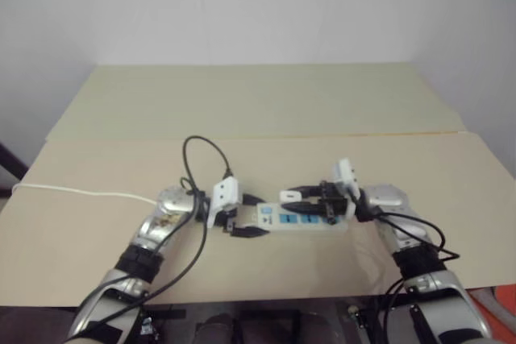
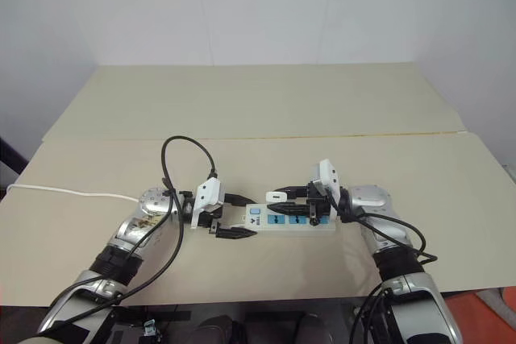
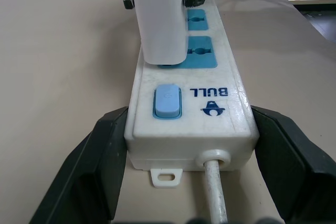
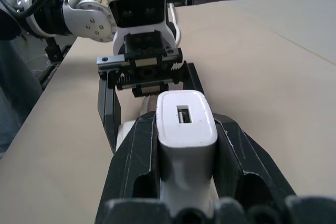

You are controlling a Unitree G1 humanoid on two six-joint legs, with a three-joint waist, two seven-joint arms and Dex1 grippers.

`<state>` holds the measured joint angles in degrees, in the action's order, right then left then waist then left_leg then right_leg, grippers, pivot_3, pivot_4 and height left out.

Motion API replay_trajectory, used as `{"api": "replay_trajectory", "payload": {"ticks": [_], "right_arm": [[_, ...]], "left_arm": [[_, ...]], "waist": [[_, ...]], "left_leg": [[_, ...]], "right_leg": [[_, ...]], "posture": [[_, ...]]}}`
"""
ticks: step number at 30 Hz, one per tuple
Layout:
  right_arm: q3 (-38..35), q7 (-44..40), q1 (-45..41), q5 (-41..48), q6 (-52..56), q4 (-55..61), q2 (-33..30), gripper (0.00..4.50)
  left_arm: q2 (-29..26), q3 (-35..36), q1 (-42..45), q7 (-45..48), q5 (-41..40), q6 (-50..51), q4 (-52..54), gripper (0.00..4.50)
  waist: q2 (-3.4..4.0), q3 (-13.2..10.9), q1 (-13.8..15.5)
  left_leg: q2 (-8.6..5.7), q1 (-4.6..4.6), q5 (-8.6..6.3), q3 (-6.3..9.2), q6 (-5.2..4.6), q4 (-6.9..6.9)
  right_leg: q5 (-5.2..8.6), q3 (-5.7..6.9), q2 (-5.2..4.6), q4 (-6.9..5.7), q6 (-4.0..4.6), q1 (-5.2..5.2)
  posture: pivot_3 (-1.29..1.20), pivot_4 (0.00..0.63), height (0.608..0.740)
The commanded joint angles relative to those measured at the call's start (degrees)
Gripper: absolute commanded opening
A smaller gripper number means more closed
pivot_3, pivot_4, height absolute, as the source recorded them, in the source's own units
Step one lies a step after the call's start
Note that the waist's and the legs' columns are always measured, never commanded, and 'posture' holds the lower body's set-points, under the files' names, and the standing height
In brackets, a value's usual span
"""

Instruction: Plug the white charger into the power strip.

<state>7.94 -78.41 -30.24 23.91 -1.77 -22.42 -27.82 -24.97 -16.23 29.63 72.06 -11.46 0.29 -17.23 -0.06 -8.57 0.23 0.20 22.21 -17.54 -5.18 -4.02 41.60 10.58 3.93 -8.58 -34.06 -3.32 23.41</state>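
The power strip (image 1: 310, 221) lies across the near part of the table, its blue switch (image 3: 167, 102) at the end towards my left arm. My left gripper (image 1: 248, 216) is shut on that switch end, one black finger (image 3: 97, 156) on each long side. The white charger (image 3: 160, 19) stands upright on the blue socket panel nearest the switch. My right gripper (image 2: 284, 203) is shut on the white charger (image 4: 184, 124), its fingers (image 4: 134, 156) on both sides. Whether the prongs are in the socket is hidden.
The strip's thin white cord (image 1: 81, 192) runs off to the table's left edge. A black cable (image 1: 201, 147) loops above my left wrist. The beige tabletop (image 1: 266, 159) has a seam, with a second board (image 1: 258, 94) behind reaching the wall.
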Motion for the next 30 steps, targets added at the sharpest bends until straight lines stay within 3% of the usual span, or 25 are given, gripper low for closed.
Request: {"api": "replay_trajectory", "payload": {"ticks": [1, 20, 30], "right_arm": [[-3.31, 0.2, 2.77, -4.15, -0.67, -6.71, -7.23, 1.1], [5.1, 2.93, -0.91, -6.55, 1.1, 1.5, 2.04, 1.1], [1.72, 0.05, 1.62, -7.95, -1.81, -4.71, -3.3, 1.1]], "left_arm": [[-3.59, 1.98, -1.05, 1.06, 0.22, 0.66, 0.09, 3.24], [-2.11, 1.12, -0.09, 0.61, 0.46, 0.25, -1.17, 3.24], [-2.25, 1.48, -0.33, 0.65, 0.49, 0.2, -1.06, 3.24]], "waist": [[0.0, 0.0, 0.11], [0.0, 0.0, -1.09], [0.0, 0.0, -0.93]], "left_leg": [[0.0, 0.0, 0.0, 0.0, 0.0, 0.0], [0.14, -0.17, 0.01, -0.05, 0.03, 0.01], [0.18, -0.23, 0.01, -0.06, 0.05, 0.0]], "right_leg": [[0.0, 0.0, 0.0, 0.0, 0.0, 0.0], [0.07, -0.03, 0.01, -0.01, 0.13, -0.01], [0.08, -0.04, 0.02, 0.0, 0.17, -0.06]], "posture": [[0.0, 0.15, 0.74], [0.0, 0.15, 0.74], [0.0, 0.15, 0.74]]}}
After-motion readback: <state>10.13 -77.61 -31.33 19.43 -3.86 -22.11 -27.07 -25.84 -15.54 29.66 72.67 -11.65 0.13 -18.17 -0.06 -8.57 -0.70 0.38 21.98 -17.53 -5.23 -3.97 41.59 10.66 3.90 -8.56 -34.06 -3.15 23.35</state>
